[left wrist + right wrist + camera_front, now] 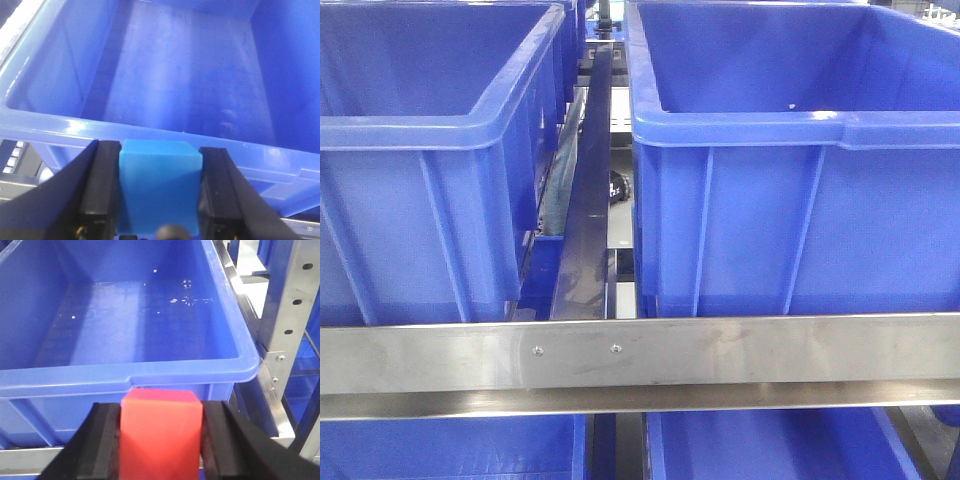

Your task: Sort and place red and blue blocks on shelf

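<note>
Carrying step, by the look of it, with both cubes in hand and neither yet released. Left gripper [160, 192] closed on the blue block [160, 185], black fingers [102, 192] pressed flat against its two sides, block held just short of the near rim of a large blue bin [165, 135] and a little below rim level. Right gripper [161, 440] likewise clamped on the red block [161, 435], held square between the pads, just near of the front lip of another blue bin [130, 372] whose floor shows only pale specks. Both bins look bare inside from the wrist views. Seen from the front camera, two bins side by side on the shelf [640, 352], left bin [430, 130] and right bin [790, 125], parted by a dark divider rail [588, 190], brushed-steel front rail with two screw heads running across below them, more blue bins on the tier beneath; neither arm nor block visible in that view. Perforated steel upright [287, 305] standing right of the right-hand bin. Next move, probably: raise each wrist above the rim, reach farther over the bin interior, then open the fingers to drop each colour into its own bin. Care needed to clear the lip, since both blocks sit at or under rim height. Both wrists aimed forward and slightly downward toward the bin mouths.
</note>
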